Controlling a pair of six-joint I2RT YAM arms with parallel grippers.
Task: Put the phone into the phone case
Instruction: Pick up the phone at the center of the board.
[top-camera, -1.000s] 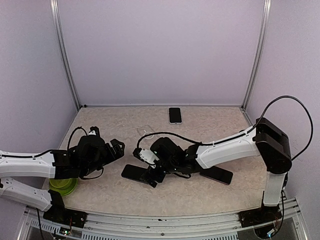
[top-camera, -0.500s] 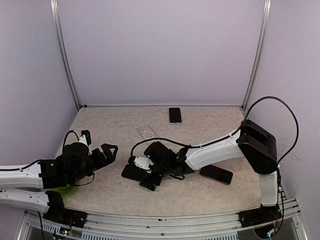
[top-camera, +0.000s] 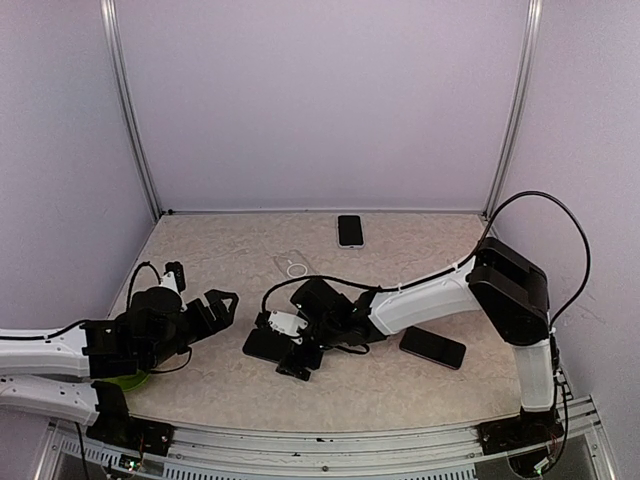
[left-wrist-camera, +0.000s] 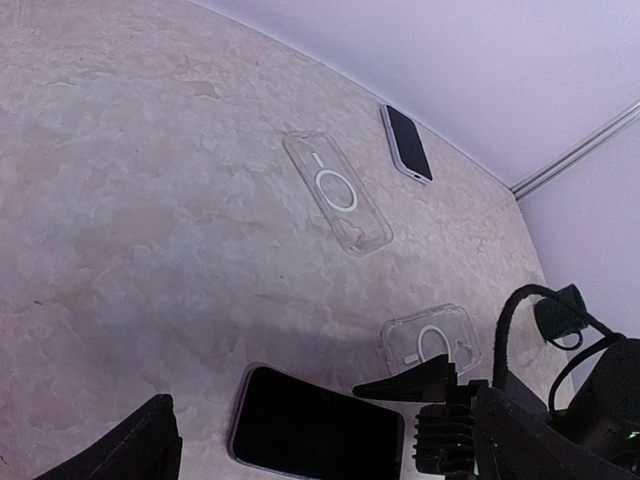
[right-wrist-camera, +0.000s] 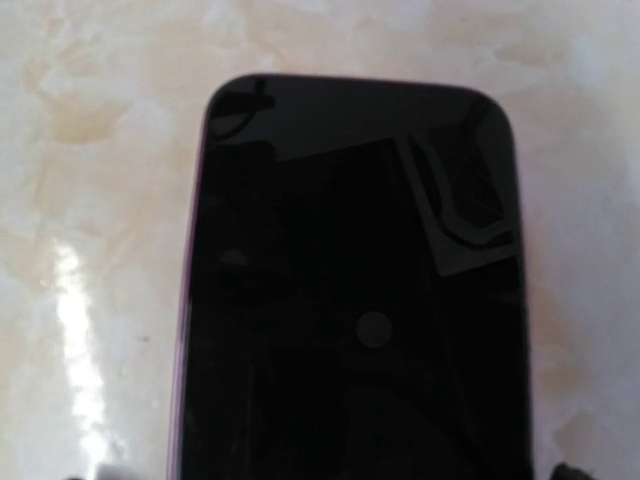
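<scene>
A black phone (top-camera: 258, 343) (left-wrist-camera: 300, 430) lies flat, screen up, near the front middle of the table. It fills the right wrist view (right-wrist-camera: 350, 300). My right gripper (top-camera: 283, 347) hangs low over it, open, with one finger on each side; I cannot tell whether they touch it. One of its fingers (left-wrist-camera: 415, 383) shows in the left wrist view. A clear phone case (top-camera: 293, 267) (left-wrist-camera: 337, 192) lies empty farther back. My left gripper (top-camera: 215, 312) is open and empty, to the left of the phone.
A second clear case (left-wrist-camera: 430, 345) lies just behind the right gripper. Another dark phone (top-camera: 432, 347) rests at the right. A third phone (top-camera: 349, 230) (left-wrist-camera: 407, 142) lies by the back wall. A green object (top-camera: 125, 378) sits under the left arm.
The left arm has pulled back to the left, away from the phone. The right gripper has shifted left and down over the black phone. Both stay open.
</scene>
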